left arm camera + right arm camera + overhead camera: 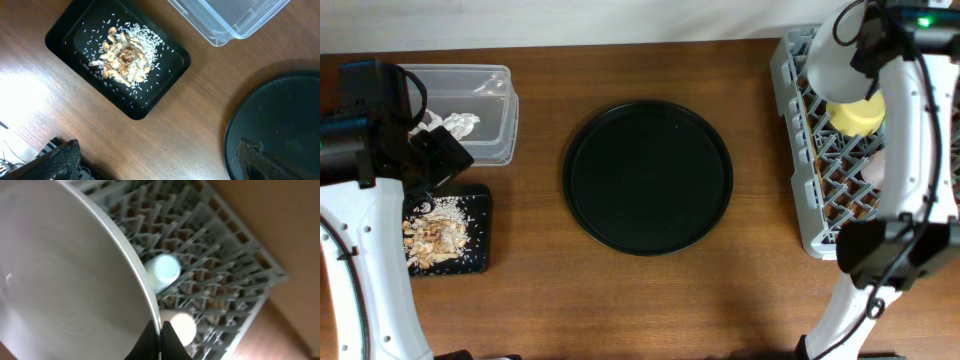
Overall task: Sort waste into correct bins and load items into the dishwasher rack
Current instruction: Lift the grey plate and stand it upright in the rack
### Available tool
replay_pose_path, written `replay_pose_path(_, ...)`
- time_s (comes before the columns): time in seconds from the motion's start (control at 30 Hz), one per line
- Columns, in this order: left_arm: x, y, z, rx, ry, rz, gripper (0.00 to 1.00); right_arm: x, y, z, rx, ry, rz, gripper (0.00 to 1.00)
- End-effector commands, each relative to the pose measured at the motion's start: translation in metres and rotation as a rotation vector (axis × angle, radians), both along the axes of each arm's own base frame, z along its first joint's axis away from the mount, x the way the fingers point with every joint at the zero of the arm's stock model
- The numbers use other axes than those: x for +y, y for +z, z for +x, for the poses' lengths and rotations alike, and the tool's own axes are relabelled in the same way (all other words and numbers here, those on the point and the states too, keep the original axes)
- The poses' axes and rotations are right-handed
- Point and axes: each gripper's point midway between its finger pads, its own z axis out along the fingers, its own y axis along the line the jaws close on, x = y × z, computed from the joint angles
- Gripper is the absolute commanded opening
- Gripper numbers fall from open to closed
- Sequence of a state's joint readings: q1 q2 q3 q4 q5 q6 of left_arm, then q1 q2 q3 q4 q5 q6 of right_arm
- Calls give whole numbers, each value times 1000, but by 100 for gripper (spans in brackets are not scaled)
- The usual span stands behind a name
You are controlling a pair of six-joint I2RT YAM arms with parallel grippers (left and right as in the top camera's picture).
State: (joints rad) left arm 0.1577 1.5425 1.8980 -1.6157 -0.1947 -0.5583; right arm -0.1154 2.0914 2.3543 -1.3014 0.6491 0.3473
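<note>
Right wrist view: the dishwasher rack has bare pegs toward 2 o'clock; over it hangs the pale plate, pinched at its rim by the closed right tool. So thin a hold may let it slip onto the light blue cup and pink cup beside its edge. Meanwhile the left tool gapes, empty.

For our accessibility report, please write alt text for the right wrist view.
The right hand pinches the rim of a pale plate over the grey dishwasher rack. In the rack lie a light blue cup and a pink cup.
</note>
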Motion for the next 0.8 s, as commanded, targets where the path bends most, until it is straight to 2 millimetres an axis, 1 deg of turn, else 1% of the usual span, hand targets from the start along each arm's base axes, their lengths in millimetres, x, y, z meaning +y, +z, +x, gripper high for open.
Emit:
replay_pose_path(0.0, 1, 4, -2, -13, 3, 7, 99, -25, -13, 5, 69, -87, -164, 4)
replay_pose_path(0.13, 1, 4, -2, -13, 3, 7, 99, -25, -41, 19, 127, -57, -164, 4)
replay_pose_path(0.2, 1, 4, -2, -13, 3, 7, 99, -17, -57, 27, 143, -30, -135, 4)
replay_pose_path(0.27, 1, 4, -2, -13, 3, 7, 99, -10, -66, 33, 154, -11, -128, 4)
replay_pose_path(0.33, 1, 4, -2, -13, 3, 7, 99, -1, -70, 37, 158, 7, -130, 4)
replay_pose_path(0.47, 1, 4, -2, -13, 3, 7, 99, 32, -69, 49, 152, 82, -141, 4)
replay_pose_path(0.5, 1, 4, -2, -13, 3, 7, 99, 36, -69, 51, 150, 91, -142, 5)
replay_pose_path(0.53, 1, 4, -2, -13, 3, 7, 99, 40, -69, 51, 150, 99, -142, 12)
replay_pose_path(0.57, 1, 4, -2, -13, 3, 7, 99, 47, -69, 52, 151, 111, -143, 35)
replay_pose_path(0.6, 1, 4, -2, -13, 3, 7, 99, 53, -69, 53, 151, 123, -144, 61)
replay_pose_path(0.63, 1, 4, -2, -13, 3, 7, 99, 60, -67, 54, 149, 136, -145, 80)
replay_pose_path(0.67, 1, 4, -2, -13, 3, 7, 99, 67, -63, 53, 145, 150, -144, 96)
replay_pose_path(0.7, 1, 4, -2, -13, 3, 7, 99, 74, -58, 52, 134, 162, -139, 98)
replay_pose_path(0.77, 1, 4, -2, -13, 3, 7, 99, 87, -44, 49, 101, 193, -107, 98)
